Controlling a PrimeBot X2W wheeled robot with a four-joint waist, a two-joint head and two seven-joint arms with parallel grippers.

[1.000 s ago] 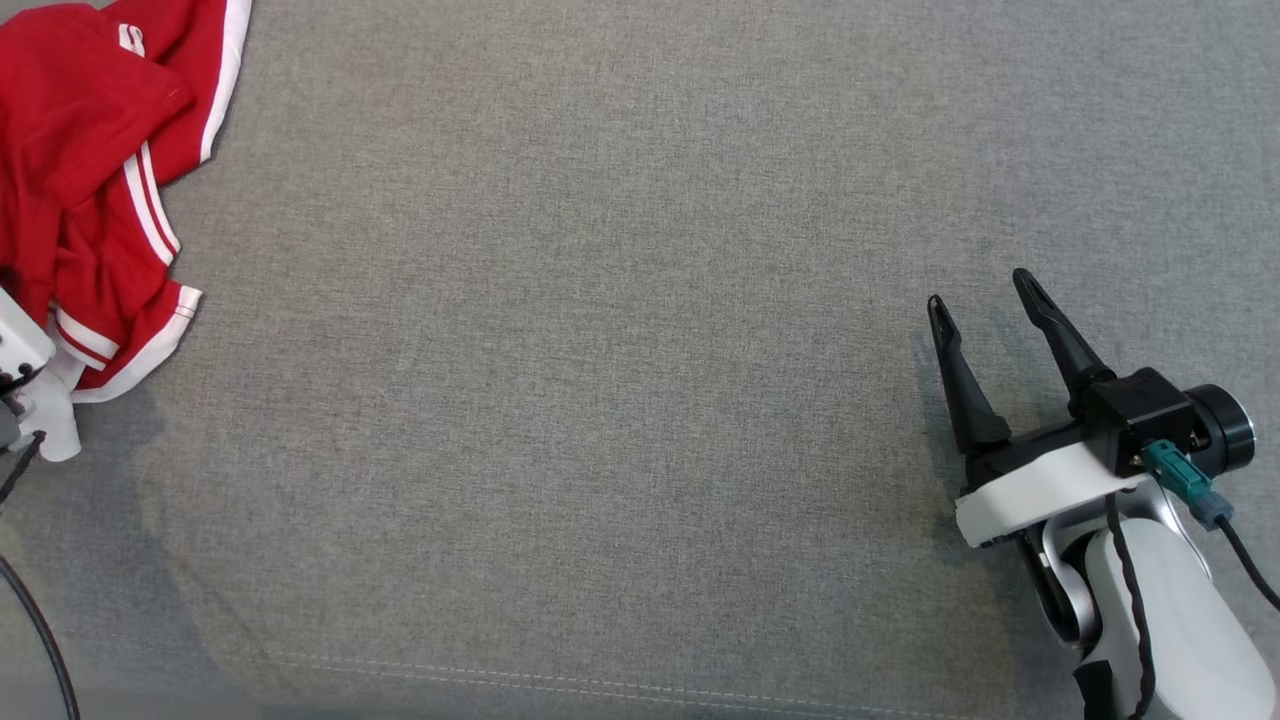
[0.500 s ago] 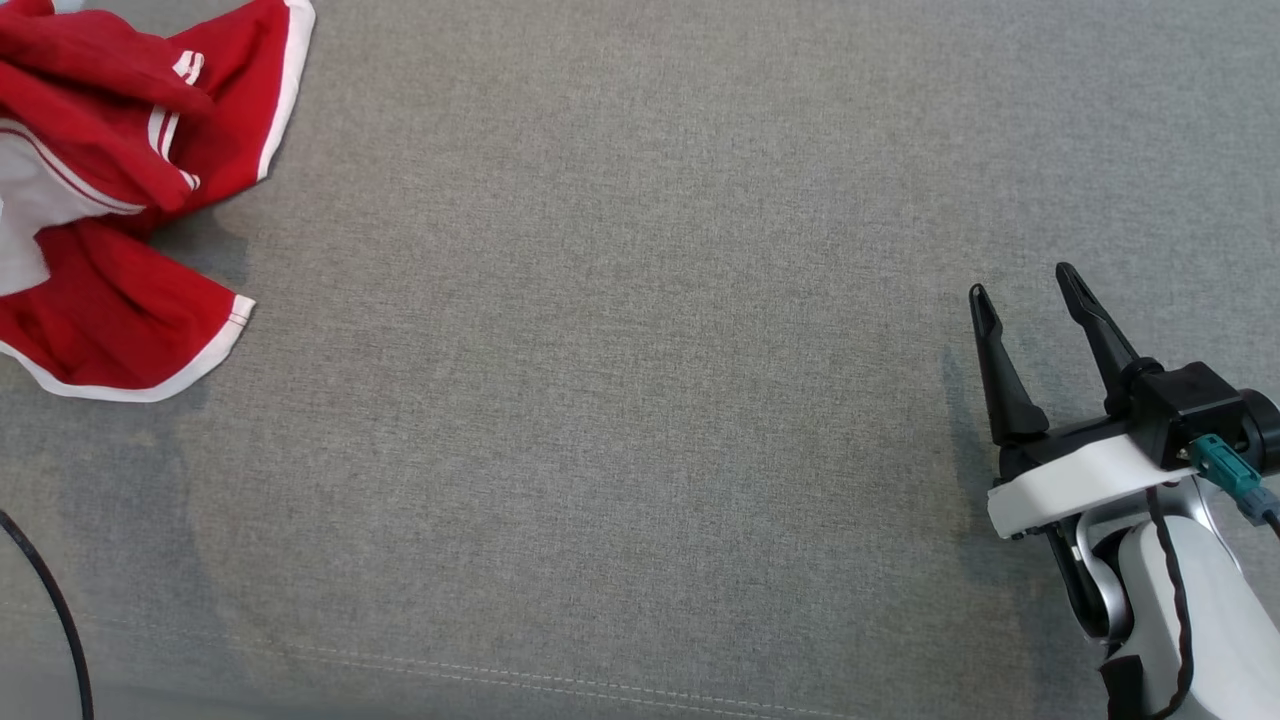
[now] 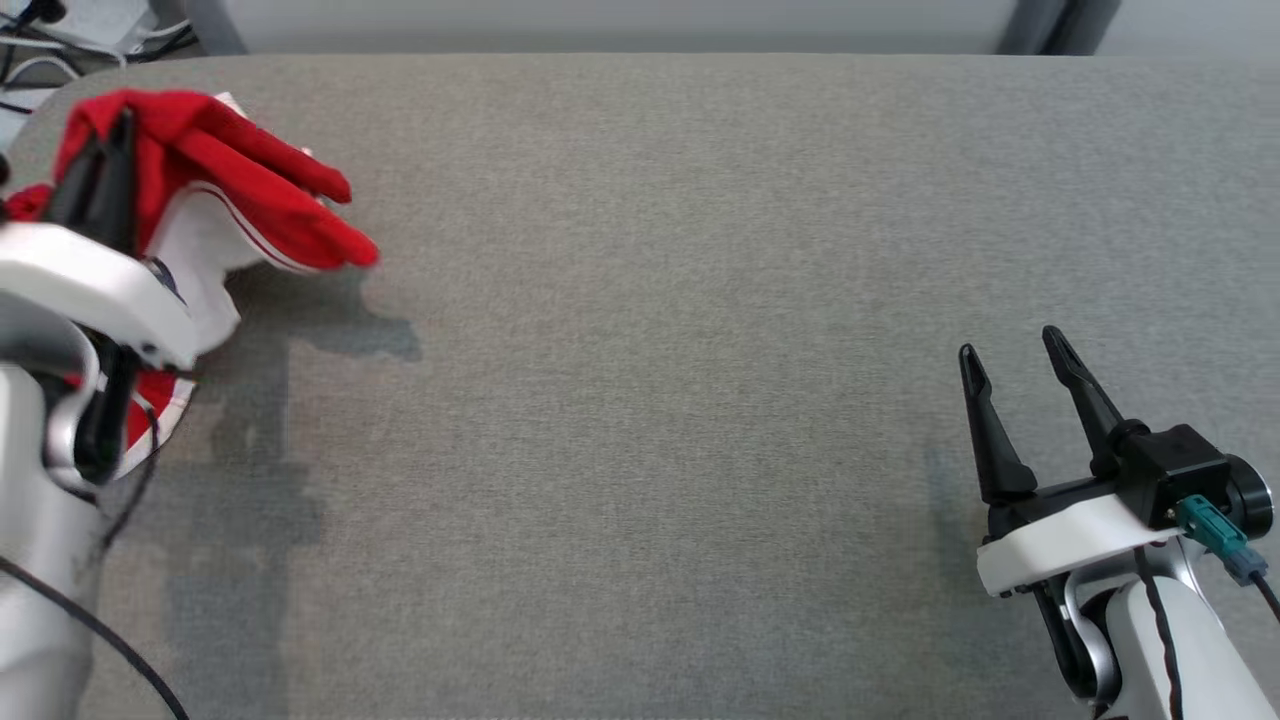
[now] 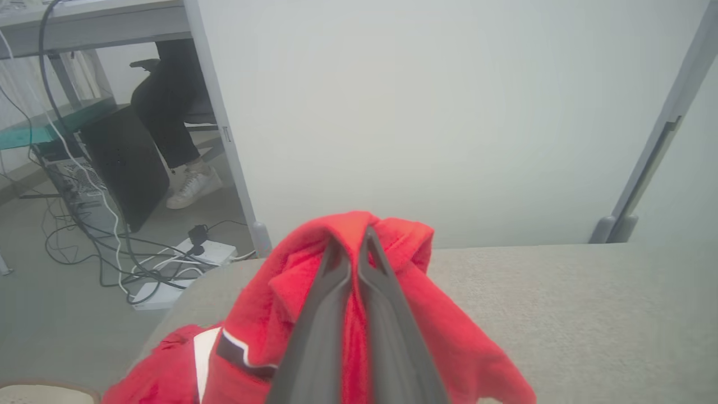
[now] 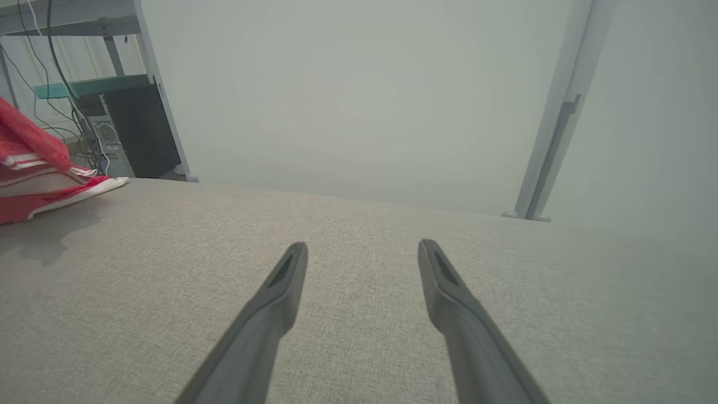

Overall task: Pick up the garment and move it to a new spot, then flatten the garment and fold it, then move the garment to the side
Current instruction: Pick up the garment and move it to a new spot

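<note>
At lower right, the right gripper (image 3: 1008, 342) of two long dark fingers sits spread and empty over the grey woven-fabric tabletop (image 3: 640, 400). At upper left, the left gripper (image 4: 352, 235) pinches a fold of the red, white-trimmed garment (image 3: 250, 190), partly lifted near the table's far corner. So thin a pinch may slip, dropping cloth over the edge.

No legible txt, labels, brands or nos. on garment (image 4: 449, 342) or anything else in view.
</note>
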